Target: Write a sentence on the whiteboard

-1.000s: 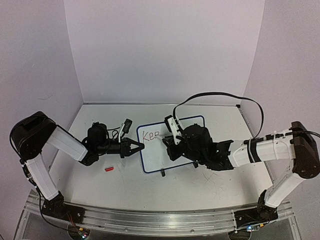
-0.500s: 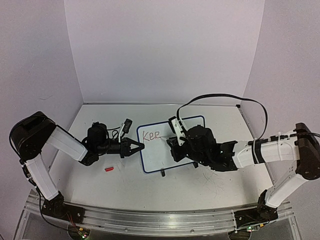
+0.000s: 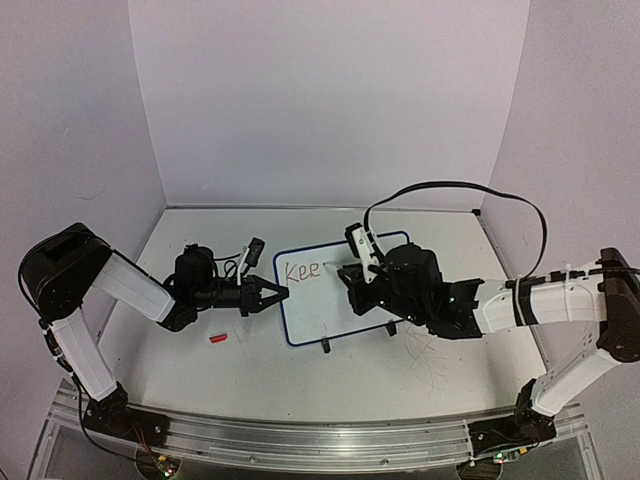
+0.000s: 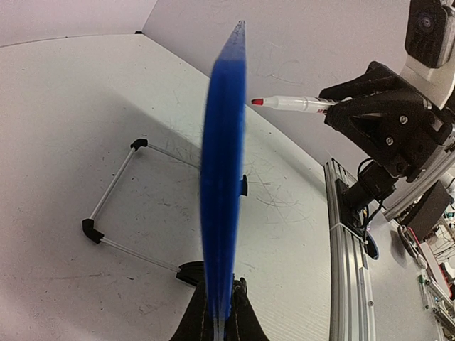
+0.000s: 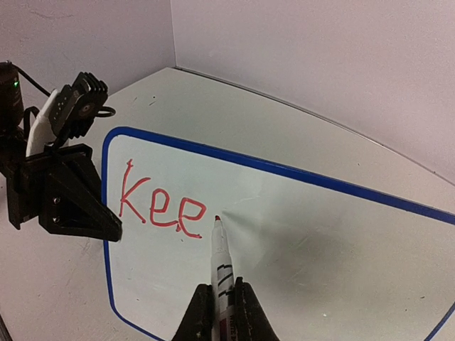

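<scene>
At the middle of the scratched white desk (image 3: 250, 370) sits the smooth, round-cornered whiteboard (image 3: 315, 305). The left gripper (image 3: 283, 292) has its jaws clamped on the thin blue rim. The right gripper (image 5: 217, 312) has its jaws pinching a slim white marker (image 5: 219, 256), whose red tip is just beside the thin red sentence (image 5: 153, 206), "Kee".

Room behind whiteboard (image 3: 310, 305) — red cap (image 3: 218, 340), perhaps, left

table (image 3: 420, 385): white top w/ grey scratches, densest just r. of whiteboard (image 3: 318, 305). whiteboard stands tilted on it, on two black clip feet (image 3: 326, 346) at its near edge. thin wire stand (image 4: 114, 206) lies on table behind whiteboard's back face. small red piece (image 3: 218, 339) lies flat, l. of whiteboard, apart from it.
</scene>
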